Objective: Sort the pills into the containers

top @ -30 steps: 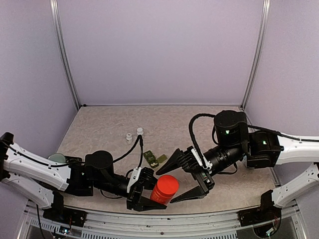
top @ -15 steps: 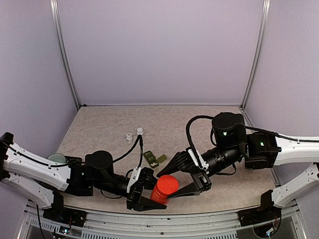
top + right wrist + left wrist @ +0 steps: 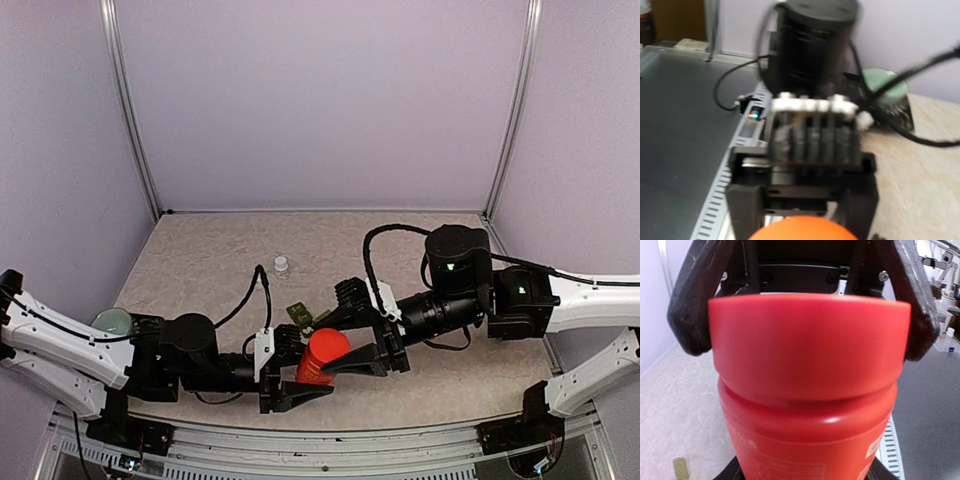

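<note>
- Left gripper [image 3: 308,372] is clenched on the red pill bottle [image 3: 810,440]; right gripper [image 3: 331,346] is clamped on its cap [image 3: 810,345].
- Contents may be spilled if grip on the bottle is lost during the handover.

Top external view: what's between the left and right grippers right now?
The red bottle: the left gripper is shut on it, and the right gripper's fingers flank its top. The top external view shows it.

Top camera sat high behind both arm bases, looking down the beige speckled table [image 3: 200,260]. Left wrist camera pressed close on the red plastic bottle [image 3: 810,390]. Right wrist camera faced the black-and-white left arm [image 3: 812,55], blurred. All three shared the bottle.
</note>
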You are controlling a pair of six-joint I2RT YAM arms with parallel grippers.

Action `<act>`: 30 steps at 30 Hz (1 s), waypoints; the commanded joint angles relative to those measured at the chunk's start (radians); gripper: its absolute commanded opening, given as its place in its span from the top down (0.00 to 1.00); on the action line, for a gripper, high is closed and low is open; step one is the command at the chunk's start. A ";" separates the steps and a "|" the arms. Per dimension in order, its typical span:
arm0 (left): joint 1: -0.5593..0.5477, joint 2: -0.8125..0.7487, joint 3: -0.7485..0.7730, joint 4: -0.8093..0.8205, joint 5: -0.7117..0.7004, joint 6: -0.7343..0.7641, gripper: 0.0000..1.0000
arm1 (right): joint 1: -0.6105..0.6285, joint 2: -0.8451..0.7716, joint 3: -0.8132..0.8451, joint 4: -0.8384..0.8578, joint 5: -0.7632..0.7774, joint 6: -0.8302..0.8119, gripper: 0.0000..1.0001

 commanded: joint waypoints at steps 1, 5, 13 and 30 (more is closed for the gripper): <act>-0.024 -0.019 0.008 0.056 -0.339 -0.038 0.62 | 0.000 0.014 -0.019 0.022 0.152 0.114 0.65; -0.054 0.005 0.011 0.076 -0.404 -0.028 0.62 | 0.000 0.012 -0.016 0.019 0.212 0.136 0.67; -0.052 -0.030 -0.028 0.121 -0.410 -0.036 0.31 | 0.000 -0.004 -0.005 0.008 0.260 0.129 0.69; -0.031 -0.338 -0.134 -0.114 -0.661 -0.192 0.01 | -0.293 0.214 0.118 0.009 0.408 0.088 0.68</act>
